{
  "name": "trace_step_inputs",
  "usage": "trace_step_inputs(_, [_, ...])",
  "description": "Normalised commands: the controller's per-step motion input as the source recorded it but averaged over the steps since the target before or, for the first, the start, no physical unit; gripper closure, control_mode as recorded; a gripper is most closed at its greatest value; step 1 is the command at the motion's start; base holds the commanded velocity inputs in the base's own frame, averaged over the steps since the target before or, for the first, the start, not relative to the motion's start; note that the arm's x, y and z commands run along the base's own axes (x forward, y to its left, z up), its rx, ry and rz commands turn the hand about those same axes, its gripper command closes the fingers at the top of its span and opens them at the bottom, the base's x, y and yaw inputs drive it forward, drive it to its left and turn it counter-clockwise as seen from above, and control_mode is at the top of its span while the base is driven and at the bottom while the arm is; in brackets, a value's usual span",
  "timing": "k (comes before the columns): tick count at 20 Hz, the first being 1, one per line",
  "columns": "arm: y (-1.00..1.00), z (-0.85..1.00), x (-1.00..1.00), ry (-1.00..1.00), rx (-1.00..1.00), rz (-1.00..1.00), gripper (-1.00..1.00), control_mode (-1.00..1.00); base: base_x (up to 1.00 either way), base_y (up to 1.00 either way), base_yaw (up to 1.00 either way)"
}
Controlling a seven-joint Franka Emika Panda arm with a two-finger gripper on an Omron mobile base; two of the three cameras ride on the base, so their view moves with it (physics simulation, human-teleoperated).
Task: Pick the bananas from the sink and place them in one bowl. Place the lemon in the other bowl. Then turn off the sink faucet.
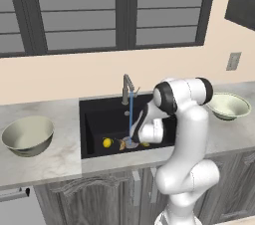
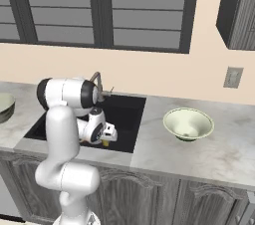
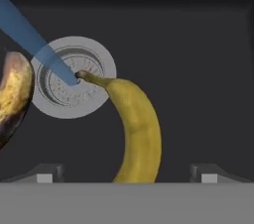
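At the centre of the left base view, the black sink (image 1: 97, 119) is seen set into the pale marble counter (image 1: 42, 162), with the faucet (image 1: 127, 87) at its back edge and a blue stream of water (image 1: 131, 114) falling from the spout. The gripper (image 3: 127, 174) is lowered into the basin with its jaws spread wide and a banana between them, not yet gripped. In the hand view, one banana (image 3: 135, 131) is shown in the lower middle of the frame, between the two fingertips, its stem reaching onto the silver drain (image 3: 74, 77). A second, blotched banana (image 3: 14, 94) is cut off at the left edge. The lemon (image 1: 106, 143) is found at the sink's lower left. The grey-beige bowl (image 1: 28, 135) is placed at the far left, the paler bowl (image 1: 228, 105) at the right.
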Motion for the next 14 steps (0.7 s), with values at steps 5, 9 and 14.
trace_step_inputs(5, [0.0,-0.31,0.25,0.0,0.0,0.0,-1.0,-1.0,0.0,0.0,0.0])
trace_step_inputs(9, [0.0,-0.29,0.28,0.0,0.0,0.0,-1.0,-1.0,0.0,0.0,0.0])
trace_step_inputs(14, [0.01,-0.27,0.39,0.0,0.0,0.0,-1.0,-1.0,0.0,0.0,0.0])
